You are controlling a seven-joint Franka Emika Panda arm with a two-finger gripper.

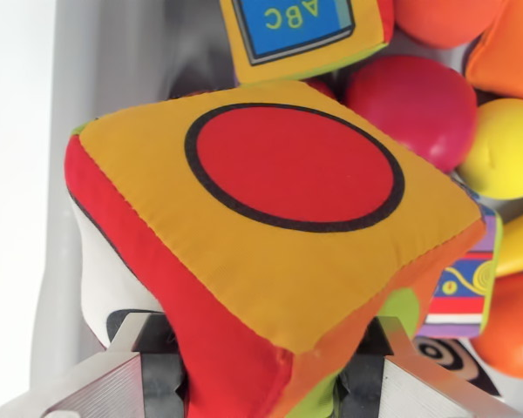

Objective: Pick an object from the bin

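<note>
Metal fingers (113, 383) of the claw (261, 383) fill the bottom edge of the wrist view, one at the wrist view's left and one at the right, and between them sits the lower corner of a soft fabric cube (270, 235). Both fingers press against its sides, so the claw is closed on the cube, at a fairly broad spread because the cube is bulky.

Its upper face is orange-yellow with a large red circle ringed in black; a red face and a white one show on the wrist view's left, and a green patch shows low near the fingers. Stitched seams and rounded edges suggest a stuffed cloth toy: probably light, squashy and not fragile, with cloth that should grip well rather than slip. Being soft, it may deform under the squeeze, so a hold across two opposite flat faces looks safer than one on a corner.

Beyond it lie a second cloth block printed ABC (296, 30), a red ball (414, 104), a yellow ball (510, 148) and orange pieces, all inside the grey bin (96, 61). Whether the cube has cleared the pile cannot be told.
</note>
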